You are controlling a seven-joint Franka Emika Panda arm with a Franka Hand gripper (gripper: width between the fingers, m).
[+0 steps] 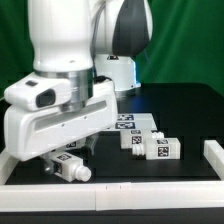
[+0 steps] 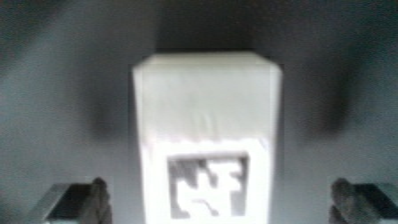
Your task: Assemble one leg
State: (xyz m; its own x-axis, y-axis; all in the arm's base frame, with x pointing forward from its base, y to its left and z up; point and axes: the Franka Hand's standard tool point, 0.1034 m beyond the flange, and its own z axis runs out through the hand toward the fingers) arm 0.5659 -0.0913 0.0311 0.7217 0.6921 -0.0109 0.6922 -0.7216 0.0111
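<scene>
The end effector (image 1: pixel 62 160) hangs low over the black desk (image 1: pixel 190 110), at about 7 o'clock in the exterior view, with its fingers (image 2: pixel 75 203) spread wide. In the wrist view the two dark fingers stand one on each side of the leg (image 2: pixel 208 110). There is a clear gap between each pad and the white block, so nothing is pinched. The leg's square tag faces the camera at the end nearer the fingers; the picture is soft and the tag's pattern cannot be read.

In the exterior view this leg lies flat on the desk just beneath the end effector. Its stubby round peg (image 1: pixel 86 174) points toward 3 o'clock. Two other legs (image 1: pixel 160 149) lie in a loose cluster well apart from it, at about 4 o'clock from the picture's centre, and a third lies close behind this leg. A raised white rim (image 1: pixel 214 160) borders the desk at 4 and 6 o'clock.
</scene>
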